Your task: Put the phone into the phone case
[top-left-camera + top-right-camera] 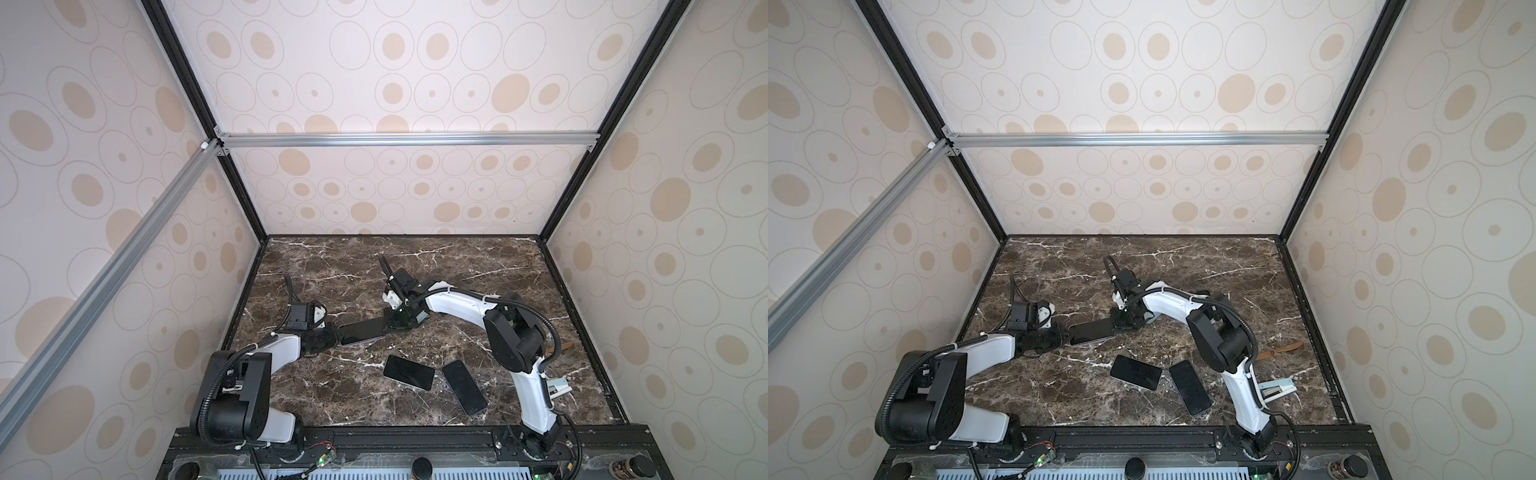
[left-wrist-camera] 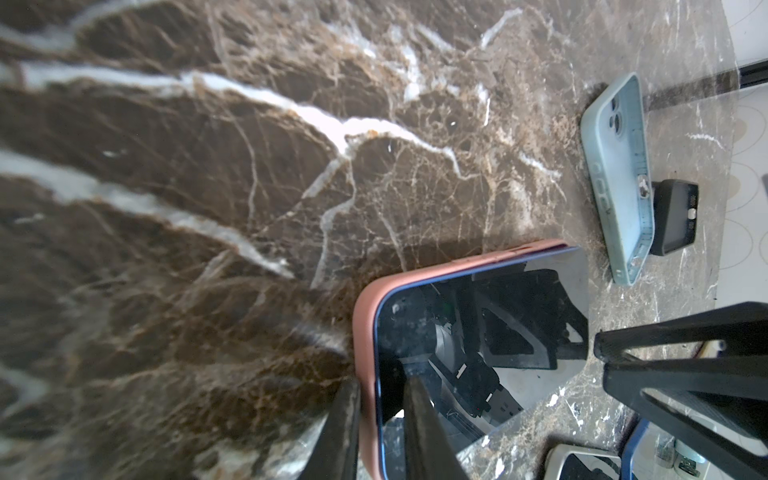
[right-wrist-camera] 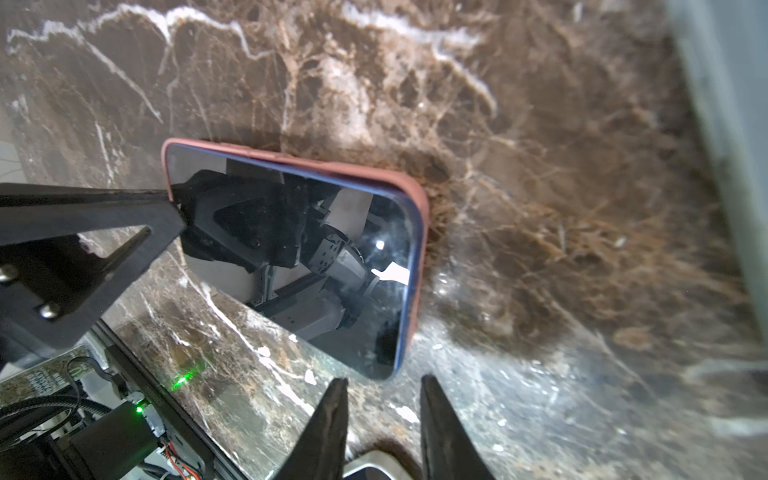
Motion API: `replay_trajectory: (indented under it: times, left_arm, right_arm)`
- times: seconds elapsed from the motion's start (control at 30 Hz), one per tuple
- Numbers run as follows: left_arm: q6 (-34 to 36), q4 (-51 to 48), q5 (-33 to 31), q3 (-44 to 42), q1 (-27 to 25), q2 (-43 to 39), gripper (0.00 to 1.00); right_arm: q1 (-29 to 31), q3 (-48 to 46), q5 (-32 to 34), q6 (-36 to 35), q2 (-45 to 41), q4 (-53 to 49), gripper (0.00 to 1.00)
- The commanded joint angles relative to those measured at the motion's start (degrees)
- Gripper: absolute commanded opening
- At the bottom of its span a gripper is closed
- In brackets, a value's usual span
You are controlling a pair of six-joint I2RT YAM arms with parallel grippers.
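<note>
While the phone (image 1: 360, 331) is lying long-ways between them, the left pincer (image 2: 380, 386) is squeezing one end and its pink case (image 2: 365, 324); the right pincer (image 3: 384, 379), tips apart, is hovering by the other.

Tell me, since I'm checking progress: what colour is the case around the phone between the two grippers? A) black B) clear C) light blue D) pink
D: a pink case rims the phone in both wrist views; the light blue case lies apart.
</note>
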Motion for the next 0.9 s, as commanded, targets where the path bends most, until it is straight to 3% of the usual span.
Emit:
replay_trajectory:
  times: [0.0,0.23,0.87]
  left_arm:
    - [0.47,-1.56,0.70,-0.06,-0.60,0.08,0.20]
    - [0.28,-1.24,1.52,-0.20,-0.58,0.42,0.19]
    - [-0.06,-0.70,2.88,-0.29,-0.65,1.31,0.19]
  right_arm:
    - [-0.38,-0.25,0.85,-0.93,-1.37,-1.40,0.32]
    - [-0.44,-1.15,-3.14,0.04,0.57,1.73,0.27]
    - [-0.62,-1.48,-4.04,0.23,3.72,2.39,0.15]
